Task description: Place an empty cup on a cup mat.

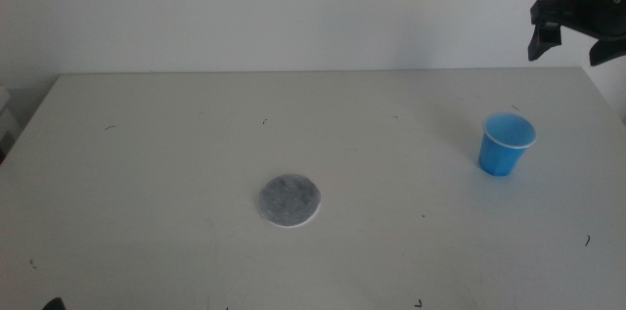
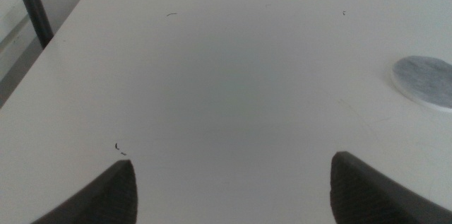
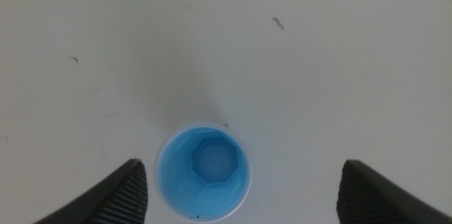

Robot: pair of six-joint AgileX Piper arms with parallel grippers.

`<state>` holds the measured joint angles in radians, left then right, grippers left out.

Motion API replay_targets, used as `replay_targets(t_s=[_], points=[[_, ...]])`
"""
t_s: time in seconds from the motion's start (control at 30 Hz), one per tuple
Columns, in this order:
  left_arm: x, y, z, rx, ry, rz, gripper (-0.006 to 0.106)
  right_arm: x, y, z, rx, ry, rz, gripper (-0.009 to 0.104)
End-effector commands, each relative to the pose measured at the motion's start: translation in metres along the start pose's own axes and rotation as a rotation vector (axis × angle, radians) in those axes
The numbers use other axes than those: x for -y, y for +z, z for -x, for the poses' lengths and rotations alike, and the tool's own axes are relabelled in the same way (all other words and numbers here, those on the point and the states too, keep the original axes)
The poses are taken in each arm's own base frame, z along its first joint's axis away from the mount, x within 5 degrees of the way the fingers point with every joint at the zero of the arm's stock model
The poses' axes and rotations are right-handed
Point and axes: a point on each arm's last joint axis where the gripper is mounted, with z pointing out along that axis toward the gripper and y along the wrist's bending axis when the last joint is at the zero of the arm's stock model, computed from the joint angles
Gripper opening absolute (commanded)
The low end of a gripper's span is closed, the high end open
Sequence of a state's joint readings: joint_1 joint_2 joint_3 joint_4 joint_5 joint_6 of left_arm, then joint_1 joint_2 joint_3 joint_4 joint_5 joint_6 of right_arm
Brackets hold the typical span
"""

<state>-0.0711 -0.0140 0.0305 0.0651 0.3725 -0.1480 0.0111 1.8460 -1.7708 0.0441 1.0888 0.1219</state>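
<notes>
The cup (image 1: 508, 144) is seen standing upright on the white table (image 1: 147, 154), toward its right side, with its mouth facing up and nothing inside it. The cup mat (image 1: 290, 200) is laid flat near the middle of the table, well apart from the cup and bare on top. The right gripper (image 1: 579, 28) is held in the air above the table's far right corner, above and beyond the cup, touching nothing; its jaws are spread wide, and in the right wrist view the cup (image 3: 203, 171) is framed between them from above. The left gripper (image 2: 233, 189) is held low over the table's near left part, its jaws parted with nothing between them, and the cup mat (image 2: 427, 83) is seen off to one side
</notes>
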Motion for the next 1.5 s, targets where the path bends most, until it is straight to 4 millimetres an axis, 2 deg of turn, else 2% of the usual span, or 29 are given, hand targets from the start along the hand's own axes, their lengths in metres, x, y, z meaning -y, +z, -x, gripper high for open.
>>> replay_targets(t_s=[0.0,0.33,0.57,0.8,0.97,1.37,1.47], points=[[0.001,-0.001,0.008,0.075,-0.011,-0.010,0.105,-0.001,-0.017,0.007,0.063,0.002,0.015,0.087],[0.001,-0.001,0.008,0.075,-0.011,-0.010,0.105,0.001,0.038,-0.002,-0.132,0.012,-0.002,0.087],[0.001,-0.001,0.008,0.075,-0.011,-0.010,0.105,0.003,0.065,-0.007,-0.198,0.014,-0.011,0.087],[0.001,-0.001,0.008,0.075,-0.011,-0.010,0.105,0.004,0.092,-0.010,-0.241,0.015,-0.018,0.078],[0.001,-0.001,0.008,0.075,-0.011,-0.010,0.105,0.005,0.103,-0.012,-0.250,0.014,-0.019,0.062],[0.001,-0.001,0.008,0.075,-0.011,-0.010,0.105,0.003,0.105,-0.011,-0.237,-0.012,-0.015,-0.001],[0.001,-0.001,0.008,0.075,-0.011,-0.010,0.105,0.001,0.101,-0.012,-0.245,-0.040,-0.016,-0.001]])
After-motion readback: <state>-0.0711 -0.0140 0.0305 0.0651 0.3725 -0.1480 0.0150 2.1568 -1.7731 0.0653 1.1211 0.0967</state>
